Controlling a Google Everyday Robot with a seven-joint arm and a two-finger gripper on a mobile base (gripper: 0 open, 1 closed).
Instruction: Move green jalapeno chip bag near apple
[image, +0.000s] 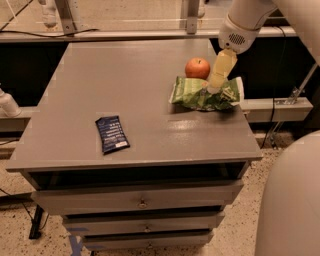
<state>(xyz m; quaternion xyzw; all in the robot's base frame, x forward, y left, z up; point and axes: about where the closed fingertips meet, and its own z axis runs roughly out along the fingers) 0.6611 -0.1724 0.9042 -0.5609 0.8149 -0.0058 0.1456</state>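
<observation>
The green jalapeno chip bag lies flat on the grey table at its right side, just in front of the red-orange apple. The bag and the apple are a few centimetres apart at most. My gripper hangs down from the white arm at the upper right. Its tip hangs several centimetres above the right part of the bag, to the right of the apple.
A small dark blue flat packet lies near the table's front left. The table's right edge is close to the bag. Drawers sit below the tabletop. A rail runs behind the table.
</observation>
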